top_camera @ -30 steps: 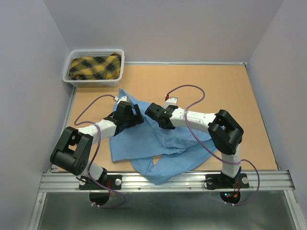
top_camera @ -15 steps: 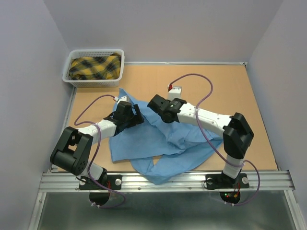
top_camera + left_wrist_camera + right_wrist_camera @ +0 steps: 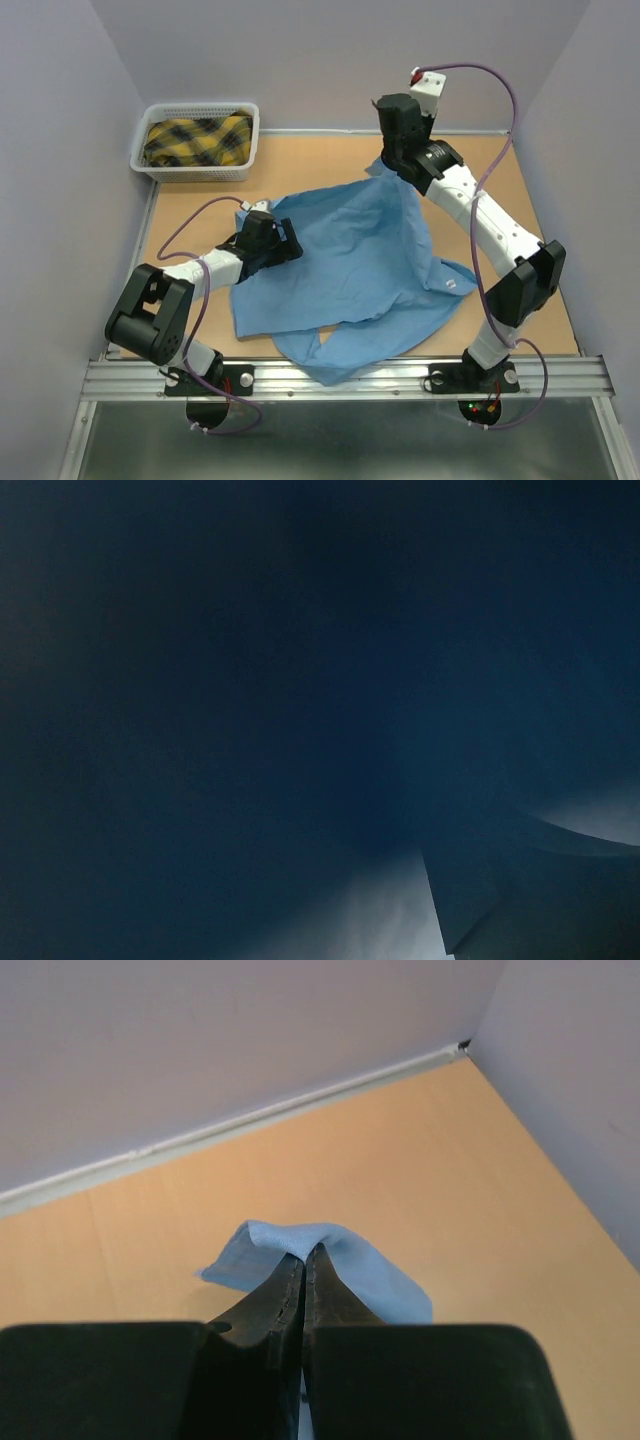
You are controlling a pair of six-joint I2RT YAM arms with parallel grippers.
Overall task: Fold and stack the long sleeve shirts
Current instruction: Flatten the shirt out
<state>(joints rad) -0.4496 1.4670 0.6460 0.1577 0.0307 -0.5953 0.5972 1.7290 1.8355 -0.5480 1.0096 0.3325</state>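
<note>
The light blue shirt (image 3: pixel 345 262) is spread out on the middle of the table (image 3: pixel 520 220), with some folds at its near edge. One far corner of it is lifted off the table and is pulled toward the far wall. This corner is held by the right gripper (image 3: pixel 389 163), which is raised above the far right part of the table. In the right wrist view the jaws of the right gripper (image 3: pixel 305 1260) are pressed together, and a small flap of the shirt (image 3: pixel 375 1272) is pinched between them.

The left gripper (image 3: pixel 285 245) is laid low at the left edge of the shirt. Its jaws are set wide. The left wrist view is filled by dark blue cloth (image 3: pixel 250 680), so it cannot be told whether any cloth is between the fingers.

A white basket (image 3: pixel 195 172) is placed at the far left corner, and a yellow and black checked cloth (image 3: pixel 197 140) is kept in it.
</note>
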